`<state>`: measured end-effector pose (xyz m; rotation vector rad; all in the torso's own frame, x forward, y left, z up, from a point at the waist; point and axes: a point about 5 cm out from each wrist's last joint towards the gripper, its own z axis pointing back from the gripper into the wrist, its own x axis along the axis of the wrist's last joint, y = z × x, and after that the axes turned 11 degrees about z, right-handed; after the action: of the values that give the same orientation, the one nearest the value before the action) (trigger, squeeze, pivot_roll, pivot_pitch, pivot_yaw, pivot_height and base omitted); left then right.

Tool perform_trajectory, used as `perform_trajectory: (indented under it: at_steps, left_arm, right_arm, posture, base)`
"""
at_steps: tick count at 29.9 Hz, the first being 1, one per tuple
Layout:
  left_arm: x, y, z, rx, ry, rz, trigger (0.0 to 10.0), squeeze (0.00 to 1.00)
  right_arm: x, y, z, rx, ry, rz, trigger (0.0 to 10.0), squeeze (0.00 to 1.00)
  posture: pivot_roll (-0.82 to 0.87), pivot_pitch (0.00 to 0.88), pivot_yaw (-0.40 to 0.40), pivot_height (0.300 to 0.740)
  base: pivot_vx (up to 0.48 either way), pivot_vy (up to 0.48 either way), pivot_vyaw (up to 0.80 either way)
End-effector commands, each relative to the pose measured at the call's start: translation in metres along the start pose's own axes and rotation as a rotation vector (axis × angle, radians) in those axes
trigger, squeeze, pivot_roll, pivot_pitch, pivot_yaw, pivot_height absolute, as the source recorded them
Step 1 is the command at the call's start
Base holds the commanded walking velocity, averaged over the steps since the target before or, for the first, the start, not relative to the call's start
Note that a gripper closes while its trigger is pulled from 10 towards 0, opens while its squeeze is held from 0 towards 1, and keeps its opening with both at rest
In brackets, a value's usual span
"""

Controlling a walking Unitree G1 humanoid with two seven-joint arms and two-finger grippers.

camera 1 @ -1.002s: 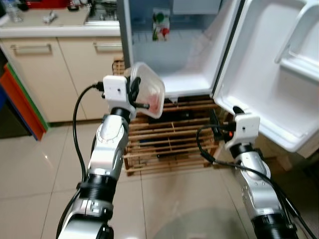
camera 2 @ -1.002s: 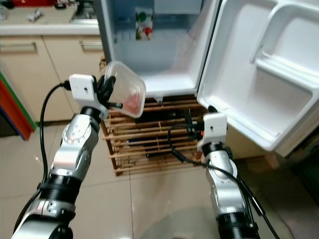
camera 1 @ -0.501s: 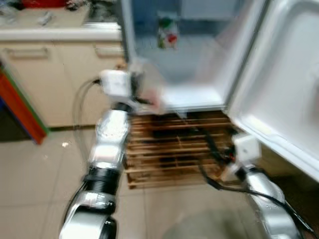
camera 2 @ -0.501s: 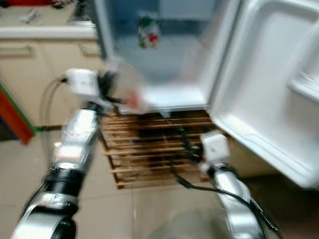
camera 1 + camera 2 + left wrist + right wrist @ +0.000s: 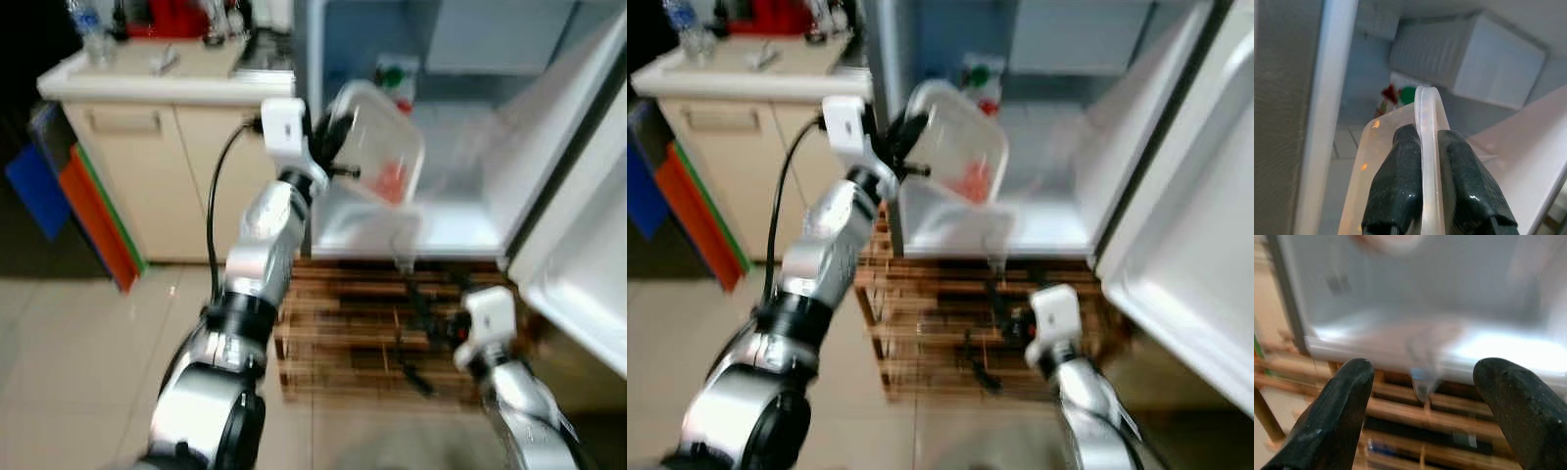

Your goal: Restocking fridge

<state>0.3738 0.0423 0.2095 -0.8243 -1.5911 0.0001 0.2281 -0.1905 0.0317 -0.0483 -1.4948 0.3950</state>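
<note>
At the mouth of the open fridge (image 5: pixel 460 211), the left gripper (image 5: pixel 1422 156) holds a clear plastic container (image 5: pixel 380 157) raised and tilted, just in front of the lower compartment. The left wrist view shows both black fingers (image 5: pixel 1396 186) clamped on the container's rim, one on each side of the thin edge. Something red lies inside the container; what it is cannot be made out. A small carton with a red and green print (image 5: pixel 394 80) stands at the back of the compartment, beyond the container.

The right gripper (image 5: pixel 1420 396) is low, in front of the slatted wooden rack (image 5: pixel 372 323) that supports the fridge. Its fingers are spread wide with nothing between them. The fridge door (image 5: pixel 588 225) stands swung open on the robot's right. A worktop (image 5: pixel 147 83) with cabinets below adjoins the fridge on the left.

Step in hand, as judged from the pose: carrying the container to the fridge for placement. The container has not yet been set down.

Next move, as judged:
1. Advance the left arm so the container passes over the front lip of the fridge floor.
2. Level the container, since it is held tilted by one edge and the contents could slide.
3. Lower it onto a bare part of the compartment floor, short of the carton.
4. Release the rim only once the base rests flat.
</note>
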Motion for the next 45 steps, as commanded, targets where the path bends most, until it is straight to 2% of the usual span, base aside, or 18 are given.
perform_trajectory:
  at_steps: [1, 4, 10, 11, 14, 19, 20, 21, 23, 25, 26, 27, 28, 31, 33, 34, 36, 45]
  left_arm:
    - [0.007, 0.001, -0.003, 0.011, -0.024, 0.033, 10.0, 0.0]
    - [0.002, -0.003, -0.008, -0.004, 0.008, 0.044, 10.0, 0.0]
    - [-0.007, -0.008, -0.019, -0.011, 0.075, 0.147, 10.0, 0.0]
    - [-0.009, -0.011, -0.024, -0.001, 0.091, 0.203, 10.0, 0.0]
    - [-0.009, -0.014, -0.026, -0.002, 0.095, 0.226, 10.0, 0.0]
    - [-0.017, -0.035, -0.033, -0.013, 0.1, 0.379, 10.0, 0.0]
    - [-0.017, -0.035, -0.033, -0.013, 0.1, 0.379, 10.0, 0.0]
    - [-0.023, -0.038, -0.033, 0.011, 0.104, 0.436, 10.0, 0.0]
    - [-0.027, -0.045, -0.033, 0.005, 0.102, 0.433, 10.0, 0.0]
    - [-0.031, -0.058, -0.032, -0.031, 0.096, 0.38, 10.0, 0.0]
    - [-0.035, -0.07, -0.032, -0.075, 0.115, 0.308, 10.0, 0.0]
    - [-0.04, -0.088, -0.03, -0.138, 0.14, 0.179, 10.0, 0.0]
    - [-0.04, -0.088, -0.03, -0.138, 0.14, 0.179, 10.0, 0.0]
    - [-0.041, -0.1, -0.029, -0.193, 0.137, 0.031, 10.0, 0.0]
    - [-0.041, -0.104, -0.028, -0.217, 0.143, -0.028, 10.0, 0.0]
    - [-0.041, -0.104, -0.028, -0.217, 0.143, -0.028, 10.0, 0.0]
    - [-0.037, -0.107, -0.027, -0.235, 0.128, -0.102, 10.0, 0.0]
    - [-0.042, -0.109, -0.02, -0.27, 0.188, -0.163, 10.0, 0.0]
  right_arm:
    - [0.005, 0.007, -0.007, 0.011, -0.038, 0.0, 10.0, 0.0]
    - [-0.001, 0.006, -0.004, -0.017, -0.026, -0.014, 10.0, 0.0]
    - [-0.002, 0.003, -0.001, -0.056, -0.058, -0.055, 10.0, 0.0]
    - [0.004, 0.0, -0.001, -0.067, -0.09, -0.043, 10.0, 0.0]
    - [0.008, -0.002, -0.001, -0.073, -0.104, -0.038, 10.0, 0.0]
    - [0.019, -0.005, 0.008, -0.087, -0.131, -0.009, 10.0, 0.0]
    - [0.019, -0.005, 0.008, -0.087, -0.131, -0.009, 10.0, 0.0]
    - [0.021, -0.008, 0.012, -0.092, -0.139, -0.005, 10.0, 0.0]
    - [0.025, -0.01, 0.014, -0.095, -0.145, 0.003, 10.0, 0.0]
    - [0.031, -0.013, 0.017, -0.099, -0.15, 0.012, 10.0, 0.0]
    - [0.034, -0.014, 0.018, -0.101, -0.152, 0.015, 10.0, 0.0]
    - [0.039, -0.014, 0.018, -0.099, -0.153, 0.019, 10.0, 0.0]
    - [0.039, -0.014, 0.018, -0.099, -0.153, 0.019, 10.0, 0.0]
    - [0.045, -0.013, 0.016, -0.091, -0.153, 0.023, 10.0, 0.0]
    - [0.049, -0.011, 0.013, -0.084, -0.156, 0.02, 10.0, 0.0]
    - [0.049, -0.011, 0.013, -0.084, -0.156, 0.02, 10.0, 0.0]
    - [0.055, -0.007, 0.008, -0.079, -0.163, 0.009, 10.0, 0.0]
    - [0.059, 0.0, 0.0, -0.064, -0.16, -0.007, 10.0, 0.0]
  posture:
    - [-0.1, 0.0, 0.039, 0.74]
    - [-0.11, 0.0, 0.053, 0.74]
    - [-0.14, 0.012, 0.07, 0.74]
    - [-0.16, 0.02, 0.074, 0.74]
    - [-0.16, 0.022, 0.075, 0.74]
    - [-0.23, 0.055, 0.068, 0.74]
    - [-0.23, 0.055, 0.068, 0.74]
    - [-0.24, 0.06, 0.063, 0.74]
    - [-0.26, 0.06, 0.057, 0.74]
    - [-0.26, 0.062, 0.052, 0.74]
    - [-0.26, 0.061, 0.047, 0.74]
    - [-0.26, 0.06, 0.043, 0.74]
    - [-0.26, 0.06, 0.043, 0.74]
    - [-0.24, 0.058, 0.041, 0.74]
    - [-0.23, 0.054, 0.043, 0.74]
    - [-0.23, 0.054, 0.043, 0.74]
    - [-0.21, 0.047, 0.046, 0.74]
    - [-0.19, 0.029, 0.04, 0.74]
  base:
    - [0.0, 0.0, 0.0]
    - [0.0, 0.0, 0.0]
    - [0.0, 0.0, 0.0]
    - [0.0, 0.0, 0.0]
    - [0.0, 0.0, 0.0]
    - [0.0, 0.0, 0.0]
    - [0.0, 0.0, 0.0]
    - [0.0, 0.0, 0.0]
    - [0.0, 0.0, 0.0]
    - [0.0, 0.0, 0.0]
    - [0.0, 0.0, 0.0]
    - [0.0, 0.0, 0.0]
    - [0.0, 0.0, 0.0]
    - [0.0, 0.0, 0.0]
    - [0.0, 0.0, 0.0]
    - [0.0, 0.0, 0.0]
    - [0.0, 0.0, 0.0]
    - [0.0, 0.0, 0.0]
